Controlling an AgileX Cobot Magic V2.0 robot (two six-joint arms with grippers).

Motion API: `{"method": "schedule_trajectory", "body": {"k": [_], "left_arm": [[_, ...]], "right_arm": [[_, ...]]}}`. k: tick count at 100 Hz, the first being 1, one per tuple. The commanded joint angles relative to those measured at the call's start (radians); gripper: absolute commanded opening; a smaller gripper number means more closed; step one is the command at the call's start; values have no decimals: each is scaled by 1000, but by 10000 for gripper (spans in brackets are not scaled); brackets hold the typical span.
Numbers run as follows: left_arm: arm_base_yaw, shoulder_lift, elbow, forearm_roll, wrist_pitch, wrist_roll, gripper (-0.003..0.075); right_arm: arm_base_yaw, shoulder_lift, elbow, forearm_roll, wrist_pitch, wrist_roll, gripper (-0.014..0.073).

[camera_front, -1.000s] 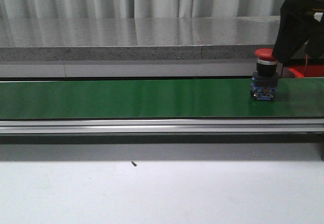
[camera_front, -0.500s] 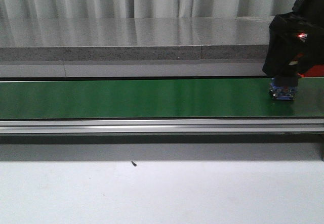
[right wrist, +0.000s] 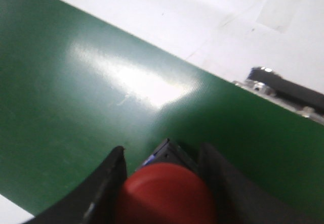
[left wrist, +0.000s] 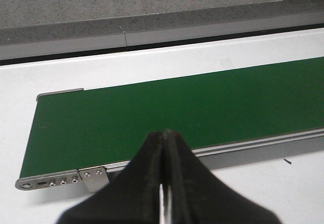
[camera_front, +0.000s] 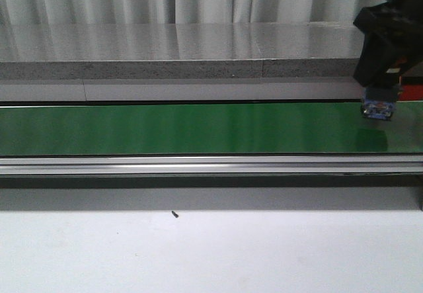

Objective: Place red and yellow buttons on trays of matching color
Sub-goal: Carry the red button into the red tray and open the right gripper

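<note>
At the far right end of the green belt (camera_front: 185, 129), the right end effector (camera_front: 379, 101) has its two dark fingers (right wrist: 104, 183) pinched on either side of the red button (right wrist: 164, 193). In the front view only the button's blue and black base (camera_front: 378, 110) sticks out below the black housing; it looks raised a little off the belt, though I can't be sure of the gap. From the right wrist view, the round red cap sits snug between the fingers, with a bit of the dark body showing just beyond it and the glossy belt underneath. A sliver of the red tray (camera_front: 413, 92) peeks out behind that arm at the picture's right edge, just past the belt.

The left end effector (left wrist: 164, 183) hangs over the belt's other end, near its metal end bracket (left wrist: 55, 179), with its fingers pressed together and nothing between them. The white tabletop (camera_front: 211, 253) runs along the near side of the belt's metal rail, and a small dark speck (camera_front: 175, 214) lies on it.
</note>
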Motion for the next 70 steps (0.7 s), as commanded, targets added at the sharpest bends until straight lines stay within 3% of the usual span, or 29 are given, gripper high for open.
{"method": "schedule_trajectory", "body": {"k": [1, 42, 70], "left_arm": [[-8, 4, -27, -17, -77, -6, -20], [-8, 4, -27, -17, -77, -6, -20], [-8, 4, -27, -17, -77, -6, -20]], "right_arm": [[-46, -84, -31, 20, -54, -7, 113], [-348, -115, -31, 20, -79, 46, 113], [-495, -104, -31, 20, -162, 101, 113]]}}
